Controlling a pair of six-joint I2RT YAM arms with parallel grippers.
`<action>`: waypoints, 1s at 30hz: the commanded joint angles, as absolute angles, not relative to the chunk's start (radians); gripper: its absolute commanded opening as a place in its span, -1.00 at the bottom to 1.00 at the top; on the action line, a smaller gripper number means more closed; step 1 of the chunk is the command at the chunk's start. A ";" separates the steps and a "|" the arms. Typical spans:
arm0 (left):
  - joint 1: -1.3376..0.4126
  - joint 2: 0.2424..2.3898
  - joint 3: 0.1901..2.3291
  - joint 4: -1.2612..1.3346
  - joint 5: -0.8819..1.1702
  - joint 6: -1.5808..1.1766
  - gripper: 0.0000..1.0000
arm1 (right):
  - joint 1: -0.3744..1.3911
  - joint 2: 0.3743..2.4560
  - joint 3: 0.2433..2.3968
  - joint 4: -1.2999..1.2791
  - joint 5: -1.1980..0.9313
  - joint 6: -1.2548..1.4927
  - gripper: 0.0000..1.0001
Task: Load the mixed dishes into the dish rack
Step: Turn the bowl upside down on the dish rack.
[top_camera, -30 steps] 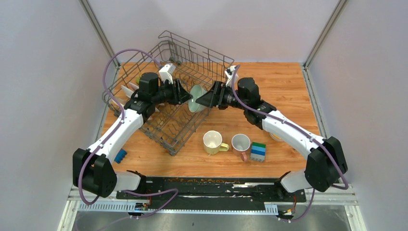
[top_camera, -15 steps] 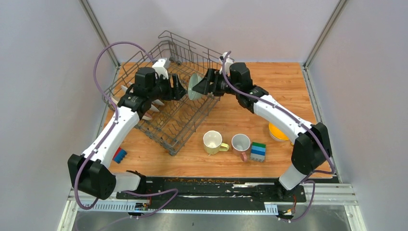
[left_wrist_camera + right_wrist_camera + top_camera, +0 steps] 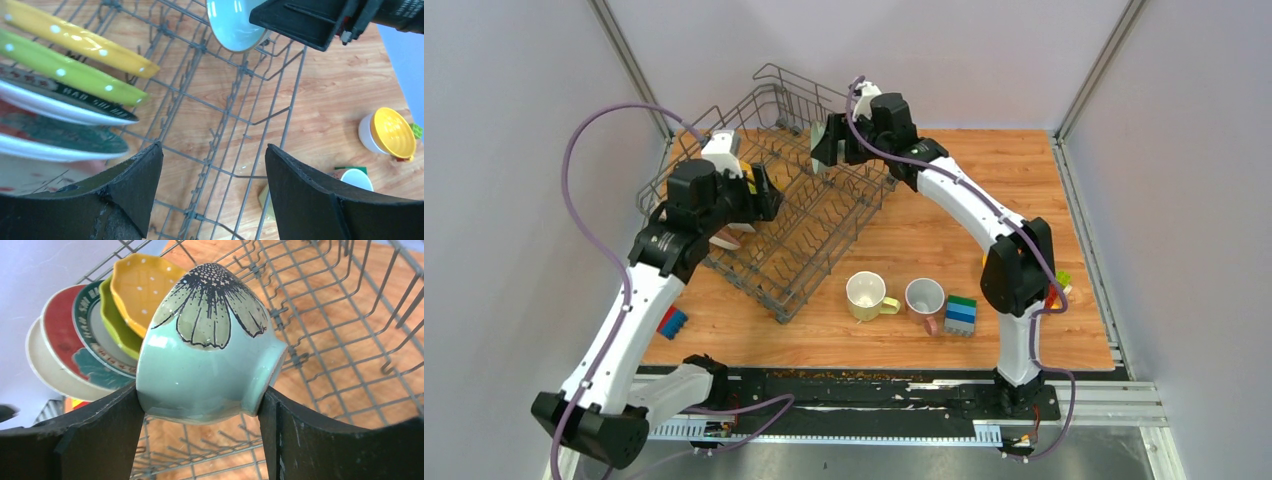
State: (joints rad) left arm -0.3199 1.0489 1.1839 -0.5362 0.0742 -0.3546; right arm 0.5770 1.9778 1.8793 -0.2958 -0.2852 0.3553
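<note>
Right tool (image 3: 200, 395) clamped on glazed green floral bowl (image 3: 200, 365), over far end of dish rack (image 3: 804, 235); ceramic, slippery, chip-prone, best gripped wall-to-foot. Left tool (image 3: 214, 157) apart, empty, beside racked plates (image 3: 75, 75)

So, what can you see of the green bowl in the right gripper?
The green bowl is glossy pale green ceramic, with a dark-outlined flower on its outside, a short foot ring and a plain inside. It is tipped on its side, clamped in the right gripper, one finger at its wall, one at its foot. It hangs over the dish rack, near the standing plates. Whether a wire touches it, I cannot tell.
</note>
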 commanded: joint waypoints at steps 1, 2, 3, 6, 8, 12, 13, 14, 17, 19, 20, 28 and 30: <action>-0.314 0.969 1.160 -0.593 -0.064 -0.372 0.64 | 0.572 2.044 2.042 -0.255 -0.247 0.228 -0.05; -0.314 0.959 1.157 -0.598 -0.076 -0.372 0.64 | 0.572 2.068 2.071 -0.258 -0.240 0.209 -0.05; -0.314 0.944 1.154 -0.611 -0.092 -0.372 0.64 | 0.572 2.093 2.098 -0.261 -0.234 0.191 -0.05; -0.314 0.926 1.159 -0.643 -0.118 -0.370 0.64 | 0.572 2.157 2.177 -0.261 -0.205 0.122 -0.05; -0.314 0.914 1.154 -0.659 -0.127 -0.367 0.64 | 0.572 2.203 2.230 -0.262 -0.179 0.074 -0.04; -0.314 0.908 1.137 -0.688 -0.142 -0.371 0.64 | 0.572 2.287 2.323 -0.251 -0.156 -0.017 -0.05; -0.314 0.906 1.132 -0.699 -0.149 -0.374 0.64 | 0.572 2.306 2.339 -0.242 -0.149 -0.037 -0.05; -0.314 0.903 1.130 -0.703 -0.151 -0.375 0.64 | 0.572 2.321 2.351 -0.228 -0.146 -0.053 -0.05; -0.314 0.895 1.118 -0.704 -0.156 -0.375 0.64 | 0.575 2.361 2.374 -0.183 -0.141 -0.106 -0.06; -0.314 0.894 1.121 -0.705 -0.155 -0.371 0.64 | 0.579 2.384 2.384 -0.151 -0.130 -0.157 -0.07; -0.314 0.896 1.124 -0.707 -0.154 -0.370 0.64 | 0.581 2.395 2.385 -0.132 -0.119 -0.183 -0.07; -0.314 0.918 1.142 -0.720 -0.141 -0.350 0.64 | 0.584 2.484 2.382 0.028 -0.088 -0.397 -0.06; -0.314 0.921 1.141 -0.725 -0.141 -0.346 0.64 | 0.586 2.505 2.373 0.076 -0.093 -0.447 -0.05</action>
